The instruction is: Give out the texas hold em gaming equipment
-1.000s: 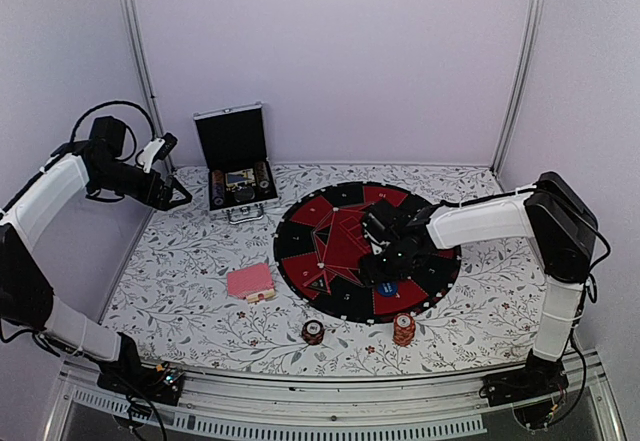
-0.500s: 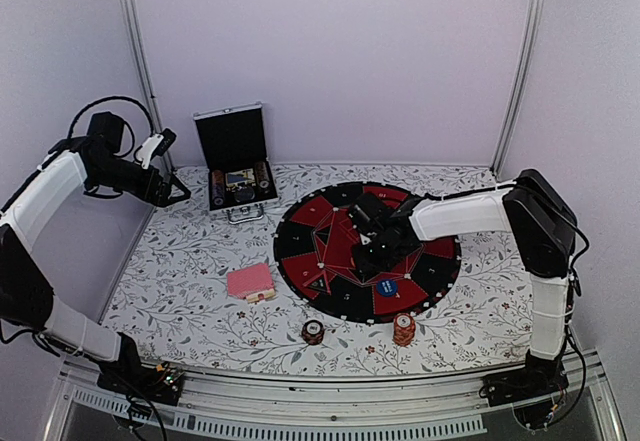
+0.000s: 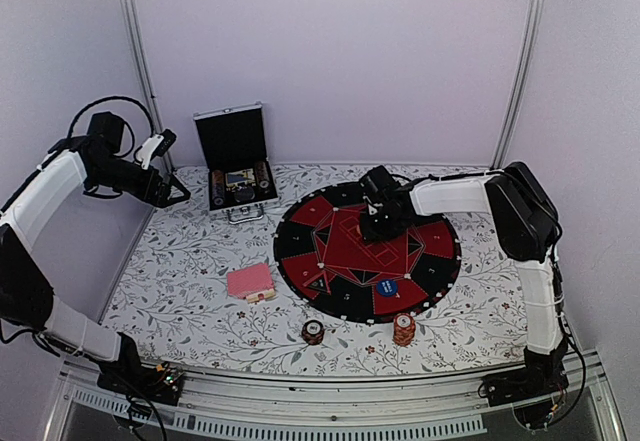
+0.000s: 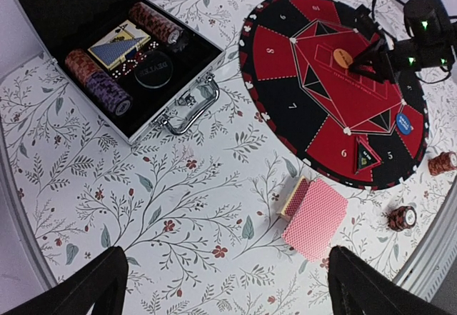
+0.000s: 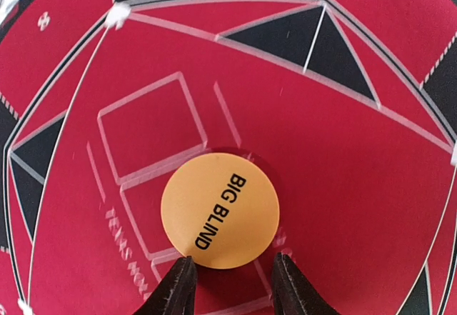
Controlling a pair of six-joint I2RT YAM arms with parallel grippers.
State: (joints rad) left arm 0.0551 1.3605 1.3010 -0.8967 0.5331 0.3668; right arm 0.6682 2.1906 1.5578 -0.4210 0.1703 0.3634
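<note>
right tool (image 5: 233, 261) shifted farther across mat (image 5: 343, 151) | half-open, empty | BIG BLIND disc (image 5: 220, 211) at its tips

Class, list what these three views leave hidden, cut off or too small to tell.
- Right wrist view: the right fingers run off the bottom edge; whether they grip the Big Blind button is unclear.
- Top view: the right gripper hides that button.
- Left wrist view: the deck lies backs up, faces hidden.
- Top view: the orange chip stack is too small to count.
</note>
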